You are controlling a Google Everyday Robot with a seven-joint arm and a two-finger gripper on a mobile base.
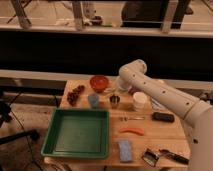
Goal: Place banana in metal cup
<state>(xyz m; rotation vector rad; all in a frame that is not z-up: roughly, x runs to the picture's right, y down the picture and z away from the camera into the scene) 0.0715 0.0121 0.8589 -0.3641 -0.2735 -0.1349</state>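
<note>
The metal cup (114, 100) stands upright near the middle of the wooden table (165, 131), right of the blue-grey cup (93, 100). My white arm reaches in from the right, and its end hangs over the table's back, just behind the metal cup. The gripper (116, 90) is at that end, low behind the cup and right of the red bowl (99, 82). A small pale yellow piece (108, 91) shows between the bowl and the gripper; it looks like part of the banana, the rest hidden by the arm.
A green tray (78, 132) fills the front left. Dark grapes (76, 94) lie back left. A white container (140, 101) stands under my arm. A black object (163, 117), an orange-red curved piece (132, 131), a blue sponge (125, 150) and black tools (172, 156) lie front right.
</note>
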